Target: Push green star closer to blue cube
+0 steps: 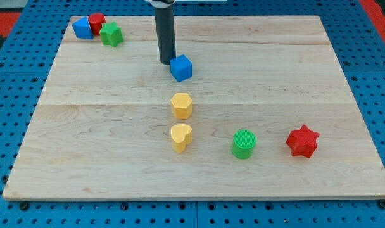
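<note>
Camera view's bottom edge was taken as the near side, and the wooden board (344, 76) was read from there upward. Nearest lay a yellow heart (181, 137), a green cylinder (244, 144) and a red star (302, 141) in a loose row; just above the heart a yellow hexagon (182, 105) was seen. Farther up, the blue cube (181, 68) stood near the board's middle, with my tip (166, 61) set just beside it on the view's left, touching or nearly so. No jaws were fitted, only a bare rod, so nothing could be gripped. Farthest, at the top left corner, the green star (111, 35) was found bunched against a red block (96, 23) and a second blue block (83, 28), well apart from the cube. It was judged that the tip should be carried round to the star's upper-left side, squeezed between it and its neighbours, and the push aimed down-right along the line to the cube, slowly, so the star was not spun off course.
</note>
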Motion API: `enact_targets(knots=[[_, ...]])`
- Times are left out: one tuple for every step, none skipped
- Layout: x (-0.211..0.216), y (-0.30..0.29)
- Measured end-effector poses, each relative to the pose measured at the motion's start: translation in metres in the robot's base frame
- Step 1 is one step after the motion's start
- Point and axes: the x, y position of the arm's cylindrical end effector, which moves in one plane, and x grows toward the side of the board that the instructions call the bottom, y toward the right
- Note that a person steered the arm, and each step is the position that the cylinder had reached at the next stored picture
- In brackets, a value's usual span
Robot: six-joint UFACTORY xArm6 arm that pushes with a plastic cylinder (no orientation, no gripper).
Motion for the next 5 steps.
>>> enact_targets(knots=[[0.021, 0.002], [0.023, -0.044], [0.01, -0.131], [-0.029, -0.201], [-0.07, -0.253]])
